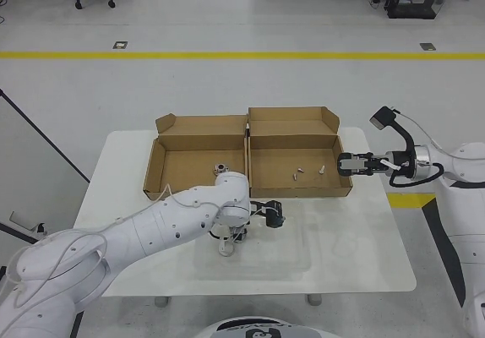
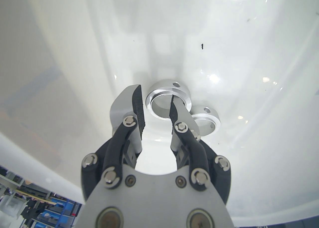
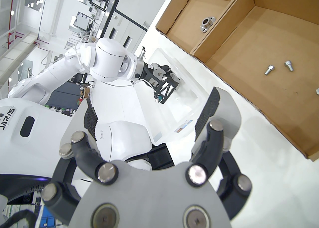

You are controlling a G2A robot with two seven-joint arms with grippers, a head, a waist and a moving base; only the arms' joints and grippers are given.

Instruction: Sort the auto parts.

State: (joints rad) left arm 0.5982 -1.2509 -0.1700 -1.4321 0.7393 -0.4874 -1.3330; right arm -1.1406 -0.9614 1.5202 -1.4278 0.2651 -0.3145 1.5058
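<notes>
Left gripper [image 2: 155, 98] sits in the clear tray [image 3: 185, 124], jaws apart, one finger inside a metal collar [image 2: 167, 86] that it has not gripped. A second collar [image 2: 205, 115] lies just beside. One flanged collar [image 3: 206, 24] is already in the left box [image 1: 154, 165], and three bolts [image 3: 269, 69] show plainly in the right box [image 1: 297, 135]. By my reckoning, two collars remain. Right gripper [image 1: 342, 162] hangs open by that box's edge.

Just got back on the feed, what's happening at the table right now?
The left gripper is down in the clear bin, open, with one finger inside the bore of a metal collar and the other outside its rim; nothing is clamped yet. A second collar lies right beside it. The right gripper hangs open and empty at the edge of the right cardboard box, where bolts lie. The left box holds one flanged metal part.
</notes>
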